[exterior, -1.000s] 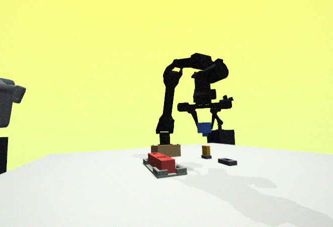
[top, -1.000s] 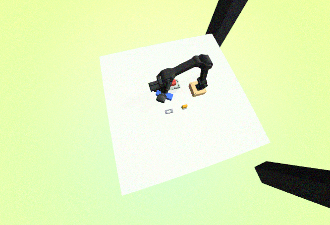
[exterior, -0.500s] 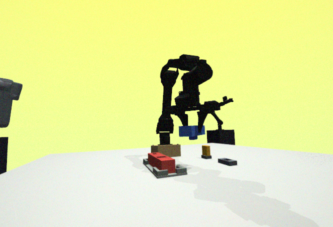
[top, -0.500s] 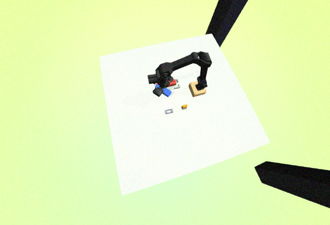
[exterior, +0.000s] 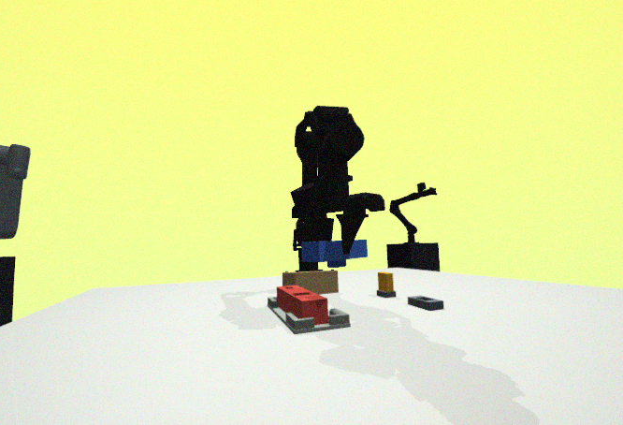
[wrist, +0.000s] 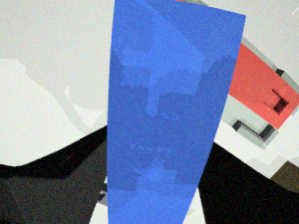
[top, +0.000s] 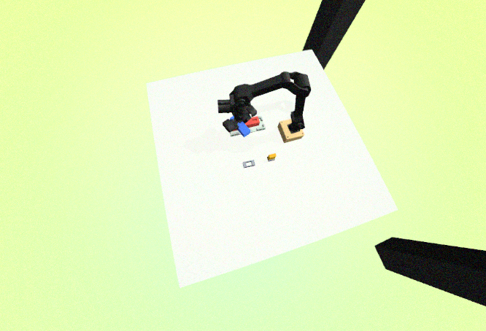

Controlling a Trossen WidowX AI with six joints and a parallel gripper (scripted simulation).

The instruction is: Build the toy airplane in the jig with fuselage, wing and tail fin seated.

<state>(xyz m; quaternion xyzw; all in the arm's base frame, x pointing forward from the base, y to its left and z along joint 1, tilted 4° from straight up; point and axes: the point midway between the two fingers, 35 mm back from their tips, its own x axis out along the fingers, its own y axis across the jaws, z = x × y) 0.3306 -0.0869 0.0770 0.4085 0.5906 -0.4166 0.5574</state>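
The blue wing (top: 244, 129) (exterior: 357, 249) (wrist: 169, 74) is held in the air above the jig area, its tab (exterior: 336, 262) pointing down. My gripper (exterior: 335, 248) (wrist: 155, 135) is shut on the wing's middle. The wing is turned at an angle to the fuselage and does not touch it. The red fuselage (top: 253, 122) (exterior: 312, 300) (wrist: 259, 81) lies in the grey cradle jig (top: 262, 127) (exterior: 342, 320) and looks flat; a socket shows on top near one end. The orange tail fin (top: 271, 156) (exterior: 385, 282) stands upright in a small dark holder (exterior: 386, 294), away from the jig.
An empty grey holder (top: 244, 164) (exterior: 433, 304) lies beside the tail fin. The arm's wooden base block (top: 286, 135) (exterior: 322, 283) stands behind the jig in the exterior view. A grey arm (exterior: 4, 200) and a small black arm (exterior: 403, 215) stand beyond the table.
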